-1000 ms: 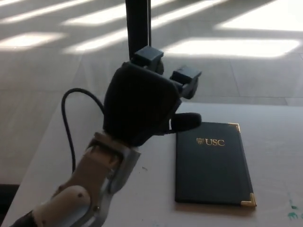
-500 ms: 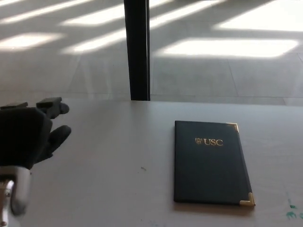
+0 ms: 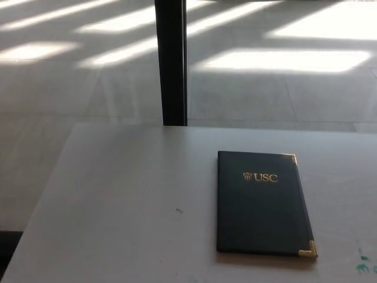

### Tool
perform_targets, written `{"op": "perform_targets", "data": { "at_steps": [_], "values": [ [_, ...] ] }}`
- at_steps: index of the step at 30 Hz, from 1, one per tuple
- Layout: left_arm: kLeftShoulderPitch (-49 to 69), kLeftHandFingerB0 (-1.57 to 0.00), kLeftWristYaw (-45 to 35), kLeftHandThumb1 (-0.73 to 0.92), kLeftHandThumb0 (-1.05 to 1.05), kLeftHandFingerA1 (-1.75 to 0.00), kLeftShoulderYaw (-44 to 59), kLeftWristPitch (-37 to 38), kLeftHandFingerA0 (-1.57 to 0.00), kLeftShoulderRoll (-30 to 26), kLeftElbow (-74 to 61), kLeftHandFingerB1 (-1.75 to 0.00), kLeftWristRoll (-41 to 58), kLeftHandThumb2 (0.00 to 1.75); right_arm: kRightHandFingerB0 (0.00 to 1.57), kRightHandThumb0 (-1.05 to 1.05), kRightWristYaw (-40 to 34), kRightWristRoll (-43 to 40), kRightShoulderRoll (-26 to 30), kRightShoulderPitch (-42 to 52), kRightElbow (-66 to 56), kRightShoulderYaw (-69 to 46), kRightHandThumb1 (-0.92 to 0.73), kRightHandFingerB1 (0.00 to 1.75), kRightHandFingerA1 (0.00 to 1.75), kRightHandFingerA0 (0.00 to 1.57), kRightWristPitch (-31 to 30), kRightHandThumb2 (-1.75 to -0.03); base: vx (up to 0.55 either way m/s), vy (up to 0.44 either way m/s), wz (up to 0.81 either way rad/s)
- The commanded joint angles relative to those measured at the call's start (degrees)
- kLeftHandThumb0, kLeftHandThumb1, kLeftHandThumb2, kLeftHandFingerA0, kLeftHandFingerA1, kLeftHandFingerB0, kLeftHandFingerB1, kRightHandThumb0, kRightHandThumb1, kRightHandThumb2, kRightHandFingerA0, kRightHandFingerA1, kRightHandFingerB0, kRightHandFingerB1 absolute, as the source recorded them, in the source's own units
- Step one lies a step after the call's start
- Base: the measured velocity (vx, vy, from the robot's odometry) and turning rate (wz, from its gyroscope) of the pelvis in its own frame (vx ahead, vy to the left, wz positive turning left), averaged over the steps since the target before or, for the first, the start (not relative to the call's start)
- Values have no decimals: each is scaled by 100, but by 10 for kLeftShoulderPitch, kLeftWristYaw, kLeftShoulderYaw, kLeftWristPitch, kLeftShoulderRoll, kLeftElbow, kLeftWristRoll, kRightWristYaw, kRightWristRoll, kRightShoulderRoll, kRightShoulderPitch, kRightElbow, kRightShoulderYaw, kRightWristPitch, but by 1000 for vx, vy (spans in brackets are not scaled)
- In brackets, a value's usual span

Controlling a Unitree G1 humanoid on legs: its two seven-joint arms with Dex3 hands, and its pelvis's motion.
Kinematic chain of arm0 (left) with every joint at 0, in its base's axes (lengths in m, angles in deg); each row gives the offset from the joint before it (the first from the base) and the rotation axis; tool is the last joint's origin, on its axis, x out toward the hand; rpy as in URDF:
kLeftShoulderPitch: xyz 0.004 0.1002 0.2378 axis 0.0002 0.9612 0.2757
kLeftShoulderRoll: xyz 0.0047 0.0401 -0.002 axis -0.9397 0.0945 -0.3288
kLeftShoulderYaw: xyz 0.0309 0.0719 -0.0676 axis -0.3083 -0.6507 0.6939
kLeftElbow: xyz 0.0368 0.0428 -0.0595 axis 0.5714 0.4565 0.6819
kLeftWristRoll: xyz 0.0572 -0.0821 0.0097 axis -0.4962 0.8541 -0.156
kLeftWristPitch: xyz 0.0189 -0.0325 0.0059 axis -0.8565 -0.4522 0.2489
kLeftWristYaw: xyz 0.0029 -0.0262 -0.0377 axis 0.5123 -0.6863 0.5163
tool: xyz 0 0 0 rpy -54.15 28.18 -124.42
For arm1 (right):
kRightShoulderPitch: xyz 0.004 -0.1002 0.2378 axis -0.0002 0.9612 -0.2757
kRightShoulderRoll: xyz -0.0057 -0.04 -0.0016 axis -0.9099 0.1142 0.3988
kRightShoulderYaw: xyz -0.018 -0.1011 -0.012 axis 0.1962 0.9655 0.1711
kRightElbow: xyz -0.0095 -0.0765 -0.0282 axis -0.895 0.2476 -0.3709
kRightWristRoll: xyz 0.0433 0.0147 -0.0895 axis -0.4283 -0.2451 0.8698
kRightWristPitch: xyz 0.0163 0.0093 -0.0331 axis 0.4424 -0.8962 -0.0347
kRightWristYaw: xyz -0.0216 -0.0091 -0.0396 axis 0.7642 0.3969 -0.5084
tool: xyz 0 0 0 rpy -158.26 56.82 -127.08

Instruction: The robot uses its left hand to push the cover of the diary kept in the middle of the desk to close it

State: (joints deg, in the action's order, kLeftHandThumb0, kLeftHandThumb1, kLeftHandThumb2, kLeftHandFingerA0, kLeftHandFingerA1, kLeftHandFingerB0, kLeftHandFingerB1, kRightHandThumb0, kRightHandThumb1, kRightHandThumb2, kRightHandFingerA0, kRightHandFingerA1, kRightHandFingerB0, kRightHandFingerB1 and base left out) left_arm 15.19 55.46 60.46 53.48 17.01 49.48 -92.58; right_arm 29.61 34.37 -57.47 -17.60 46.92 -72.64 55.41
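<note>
At the near edge, a few small green marks [image 3: 363, 264] sit on the table [image 3: 118, 200] at the lower right, cut off by the frame, and too small to make out. A tiny dark speck [image 3: 178, 210] lies on the bare surface left of centre.

The diary [image 3: 262, 203] lies closed and flat on the table, right of centre, its long side running away from the camera. Its dark cover faces up, with gold corner caps on the two right-hand corners and a gold crest and "USC" near the far end. The pages are hidden under the cover.

Neither hand shows anywhere, so the state of the fingers cannot be told.

The table's left edge is visible; its right side and near edge run out of frame. Just past its far edge a black post [image 3: 171, 59] rises, its top cut off. Beyond lies a pale floor [image 3: 283, 88] crossed by bright patches of sunlight, washed out and blurred.
</note>
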Motion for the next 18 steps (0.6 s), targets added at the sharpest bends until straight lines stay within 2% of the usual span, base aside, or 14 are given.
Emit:
{"op": "perform_targets", "data": {
  "at_steps": [1, 2, 4, 5, 6, 7, 8, 10, 11, 12, 13, 18],
  "values": [
    [48, -54, 24, 66, -48, -81, 394, -64, -81, 94, 270, -62, 390, 102, 81, -92, -66, -19, -20, 59, -83, -42, -92, 74, 92, 78, -33, -71, 0, 0, 0],
    [45, -42, 10, 65, -48, -69, 405, -70, -71, 97, 258, -56, 400, 102, 76, -79, -68, -16, -18, 53, -71, -40, -70, 75, 89, 77, -28, -120, 0, 0, 0],
    [38, -42, 4, 65, -48, -69, 412, -70, -71, 96, 256, -56, 400, 102, 76, -79, -69, -16, -18, 47, -65, -39, -70, 75, 89, 77, -27, -120, 0, 0, 0],
    [18, -59, -9, 68, -51, -74, 408, -49, -87, 79, 297, -62, 401, 103, 77, -91, -60, -19, -13, 40, -47, -40, -92, 69, 87, 74, -25, -70, 0, 0, 0],
    [14, -59, -11, 68, -51, -74, 409, -45, -87, 77, 303, -62, 400, 103, 77, -91, -59, -20, -13, 40, -46, -40, -92, 69, 87, 74, -25, -70, 0, 0, 0],
    [13, -58, -15, 67, -51, -71, 404, -39, -82, 82, 295, -62, 397, 103, 79, -87, -66, -22, -15, 40, -51, -42, -75, 74, 86, 75, -31, -125, 0, 0, 0],
    [13, -50, -39, 68, -50, -69, 393, -31, -76, 94, 274, -58, 395, 104, 80, -86, -71, -29, -21, 44, -69, -46, -74, 76, 90, 81, -42, -122, 0, 0, 0],
    [11, -51, -67, 70, -51, -68, 372, -34, -74, 96, 264, -58, 379, 106, 83, -88, -72, -31, -22, 45, -74, -47, -76, 79, 93, 81, -45, -124, 0, 0, 0],
    [7, -51, -80, 70, -52, -68, 363, -37, -73, 98, 261, -58, 372, 105, 84, -81, -71, -27, -22, 47, -74, -45, -70, 79, 92, 80, -40, -121, 0, 0, 0],
    [6, -53, -89, 69, -51, -69, 351, -42, -75, 99, 256, -58, 364, 105, 84, -82, -76, -21, -22, 48, -75, -43, -71, 79, 93, 85, -39, -122, 0, 0, 0],
    [6, -55, -97, 67, -50, -70, 347, -41, -77, 101, 253, -60, 362, 104, 83, -91, -77, -21, -21, 46, -71, -44, -92, 73, 91, 80, -37, -69, 0, 0, 0],
    [25, -50, -130, 69, -54, -67, 340, -37, -71, 99, 258, -57, 354, 104, 85, -92, -73, -24, -26, 65, -77, -48, -92, 75, 91, 80, -43, -69, 0, 0, 0]
  ]
}}
